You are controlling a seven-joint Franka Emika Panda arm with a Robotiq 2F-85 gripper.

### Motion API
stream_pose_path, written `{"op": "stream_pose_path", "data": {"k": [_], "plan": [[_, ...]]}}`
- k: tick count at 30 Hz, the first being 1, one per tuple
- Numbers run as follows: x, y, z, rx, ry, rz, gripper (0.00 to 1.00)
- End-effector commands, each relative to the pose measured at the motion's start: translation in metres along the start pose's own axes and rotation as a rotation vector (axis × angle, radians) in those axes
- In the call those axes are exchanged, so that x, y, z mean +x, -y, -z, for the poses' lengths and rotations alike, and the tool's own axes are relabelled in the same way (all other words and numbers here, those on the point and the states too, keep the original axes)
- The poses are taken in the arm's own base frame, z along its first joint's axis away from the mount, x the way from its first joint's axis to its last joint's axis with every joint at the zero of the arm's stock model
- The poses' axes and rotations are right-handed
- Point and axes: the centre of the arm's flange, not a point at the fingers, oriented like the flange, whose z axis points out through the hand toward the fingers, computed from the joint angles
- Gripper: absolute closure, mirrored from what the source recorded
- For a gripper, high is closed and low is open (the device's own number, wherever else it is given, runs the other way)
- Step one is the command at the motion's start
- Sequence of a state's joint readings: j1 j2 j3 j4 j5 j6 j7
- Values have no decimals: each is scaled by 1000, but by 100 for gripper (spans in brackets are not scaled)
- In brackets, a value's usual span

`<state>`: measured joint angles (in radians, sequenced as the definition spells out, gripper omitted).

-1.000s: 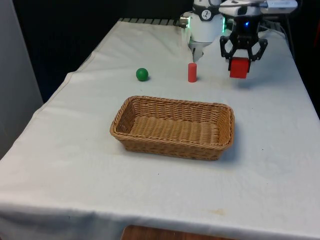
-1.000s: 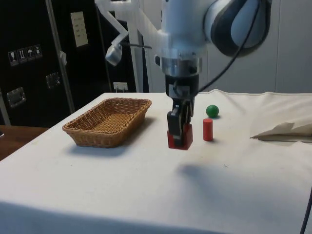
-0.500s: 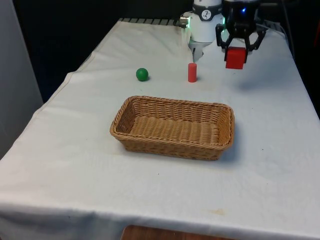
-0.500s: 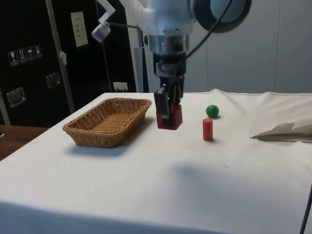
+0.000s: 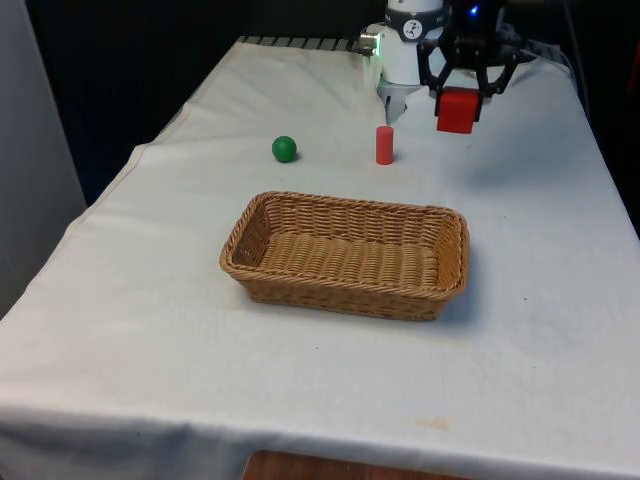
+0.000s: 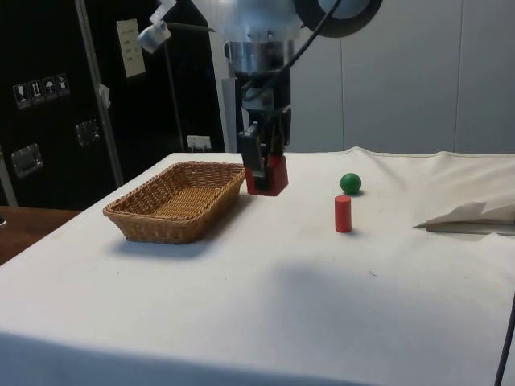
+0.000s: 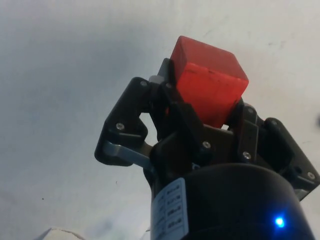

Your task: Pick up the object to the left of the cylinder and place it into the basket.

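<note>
My gripper (image 5: pixel 460 98) is shut on a red cube (image 5: pixel 457 111), held well above the cloth on the front view's right of the red cylinder (image 5: pixel 384 145). From the side, the cube (image 6: pixel 267 175) hangs in the gripper (image 6: pixel 264 165) beside the far right corner of the wicker basket (image 6: pixel 173 199), with the cylinder (image 6: pixel 343 213) standing upright nearby. Up close, the cube (image 7: pixel 207 87) sits between the two black fingers (image 7: pixel 172 107). A green ball (image 5: pixel 284 149) lies on the front view's left of the cylinder. The basket (image 5: pixel 350 253) holds nothing.
A crumpled fold of white cloth (image 6: pixel 471 215) lies at the table's edge in the side view. The robot's base (image 5: pixel 405 55) stands just behind the cylinder. Dark cabinets rise behind the basket in the side view.
The gripper has risen off the table with the red cube in it and shifted toward the basket and the front view's left. Ball, cylinder and basket have stayed put.
</note>
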<state>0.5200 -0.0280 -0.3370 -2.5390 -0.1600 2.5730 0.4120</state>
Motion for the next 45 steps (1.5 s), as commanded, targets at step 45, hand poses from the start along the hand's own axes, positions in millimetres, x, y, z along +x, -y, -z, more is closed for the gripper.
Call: {"op": "stream_pose_path", "data": {"k": [45], "plan": [[105, -57, -9, -51, -110, -69, 99]]}}
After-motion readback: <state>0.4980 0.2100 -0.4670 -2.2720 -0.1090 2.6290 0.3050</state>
